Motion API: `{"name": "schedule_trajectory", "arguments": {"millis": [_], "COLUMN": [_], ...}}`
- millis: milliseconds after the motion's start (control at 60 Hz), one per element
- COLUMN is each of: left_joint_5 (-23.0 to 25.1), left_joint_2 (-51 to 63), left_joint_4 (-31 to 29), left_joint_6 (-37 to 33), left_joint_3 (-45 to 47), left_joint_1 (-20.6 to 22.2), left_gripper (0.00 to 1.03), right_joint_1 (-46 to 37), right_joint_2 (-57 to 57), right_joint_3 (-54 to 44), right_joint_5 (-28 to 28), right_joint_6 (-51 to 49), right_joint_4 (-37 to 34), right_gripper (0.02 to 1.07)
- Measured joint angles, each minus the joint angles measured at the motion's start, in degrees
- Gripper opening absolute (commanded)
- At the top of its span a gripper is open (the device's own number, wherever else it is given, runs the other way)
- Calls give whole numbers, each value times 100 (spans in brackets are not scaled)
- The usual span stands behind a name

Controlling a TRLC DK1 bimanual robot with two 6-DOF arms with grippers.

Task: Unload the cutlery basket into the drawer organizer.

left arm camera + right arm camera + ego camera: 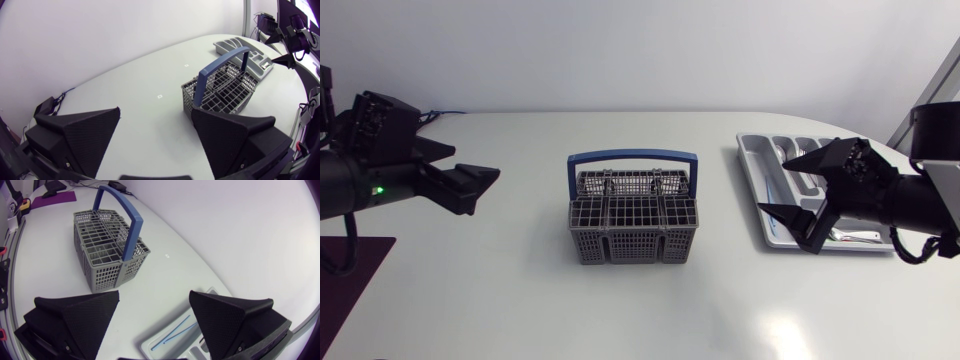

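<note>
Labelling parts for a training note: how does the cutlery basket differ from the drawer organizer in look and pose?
The cutlery basket is dark grey mesh with a blue handle; the drawer organizer is light grey and solid-walled. The basket stands tall; the organizer lies flat, partly under the right hand. Both are divided into compartments.

The white worktop (pixel 520 300) is rounded at its far corners and carries two things. A grey plastic basket (pixel 633 228) with a blue arched handle (pixel 633 157) stands upright near the middle. Well apart from it, toward 3 o'clock, a pale grey cutlery tray (pixel 752 180) lies flat near the edge.
</note>
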State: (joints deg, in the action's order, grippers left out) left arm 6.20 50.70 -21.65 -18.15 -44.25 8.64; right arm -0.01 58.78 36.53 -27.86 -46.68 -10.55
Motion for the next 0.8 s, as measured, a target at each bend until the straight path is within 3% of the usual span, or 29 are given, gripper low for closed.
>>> {"name": "schedule_trajectory", "arguments": {"millis": [417,700,800], "left_joint_5": [83,-179,-199], "left_joint_2": [-1180,-1941,-2210], "left_joint_4": [162,420,446], "left_joint_6": [-142,-160,-166], "left_joint_3": [723,1126,1320], "left_joint_1": [-334,-487,-551], "left_gripper": [99,99,99], "right_joint_1": [-511,-468,-404], "right_joint_2": [-1185,-2151,-2376], "right_joint_3": [-348,-868,-1010], "right_joint_5": [35,990,1036], "right_joint_6": [909,1467,1598], "right_joint_4": [81,535,564], "right_gripper": [103,103,103]}}
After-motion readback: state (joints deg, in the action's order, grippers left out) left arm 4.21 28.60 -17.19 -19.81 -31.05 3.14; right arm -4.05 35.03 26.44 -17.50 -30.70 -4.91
